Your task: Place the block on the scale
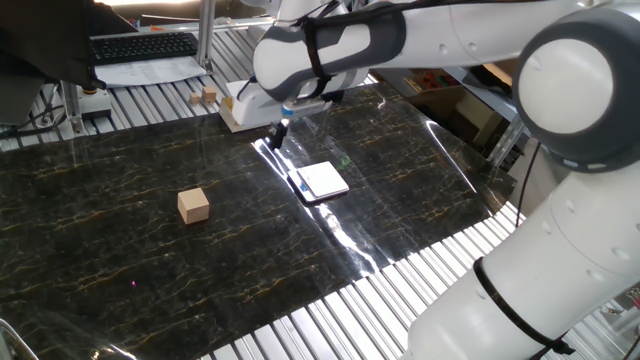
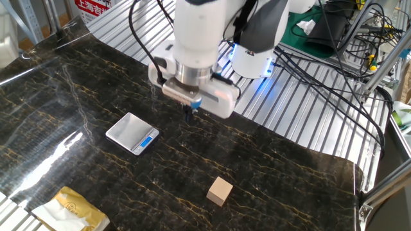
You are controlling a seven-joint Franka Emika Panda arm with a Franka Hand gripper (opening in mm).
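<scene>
A tan box (image 1: 236, 112) holding yellow material is seen at the far edge of the dark marbled mat (image 1: 120, 250); in the one fixed view it is partly covered by the arm, and in the other fixed view it is cut off by the bottom edge (image 2: 70, 208). What the yellow material is cannot be made out. The gripper (image 1: 279, 134) is held above the mat, at about eleven o'clock from the scale (image 1: 322, 181) in the one fixed view; its dark fingers are seen close together with nothing between them, though they are small and partly hidden under the wrist (image 2: 190, 114). One block (image 1: 194, 205) is counted on the mat, well apart from the scale at about nine o'clock of it, untouched. One scale (image 2: 132, 133) is counted, its plate bare. Two smaller wooden blocks are seen beside the box. A keyboard (image 1: 145, 45) is partly cut off at the top.
</scene>
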